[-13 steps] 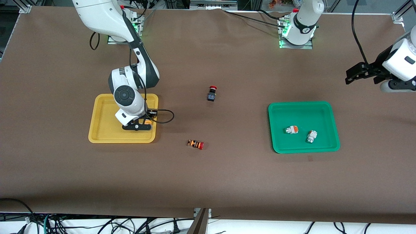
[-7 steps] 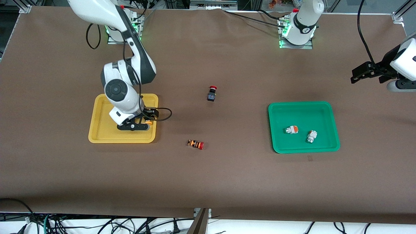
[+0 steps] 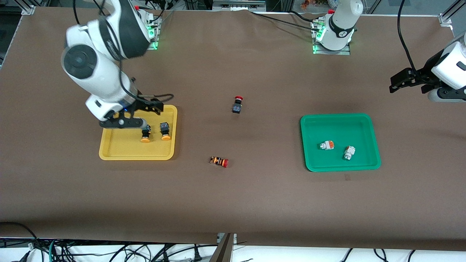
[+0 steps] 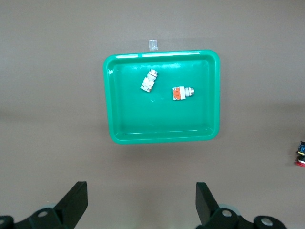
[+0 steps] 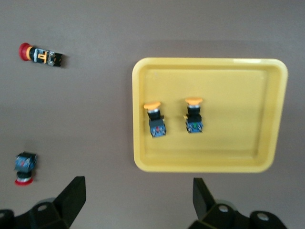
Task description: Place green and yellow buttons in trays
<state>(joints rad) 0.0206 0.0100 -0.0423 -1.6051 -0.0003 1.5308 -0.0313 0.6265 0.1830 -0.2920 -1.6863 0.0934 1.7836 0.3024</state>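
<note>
Two black-bodied yellow-capped buttons [image 3: 145, 134] [image 3: 165, 131] lie side by side in the yellow tray [image 3: 116, 147]. They also show in the right wrist view [image 5: 155, 121] [image 5: 194, 116], inside the yellow tray [image 5: 228, 143]. My right gripper [image 3: 123, 123] is open and empty, raised over that tray's edge nearest the robots' bases [image 5: 138, 200]. Two white-bodied buttons [image 3: 326, 145] [image 3: 348, 153] lie in the green tray [image 3: 340, 116]; the first has an orange part. The left wrist view shows them [image 4: 182, 93] [image 4: 149, 81] in the green tray [image 4: 162, 121]. My left gripper [image 3: 398, 83] [image 4: 141, 202] is open and empty, high over the left arm's end of the table.
A black switch with a red cap [image 3: 237, 104] stands mid-table between the trays. An orange-striped switch with a red cap [image 3: 219, 161] lies nearer the front camera. Both show in the right wrist view [image 5: 25, 166] [image 5: 40, 55].
My right gripper has risen out of the yellow tray and moved toward the right arm's end, leaving a yellow-capped button lying there. The left gripper has barely shifted.
</note>
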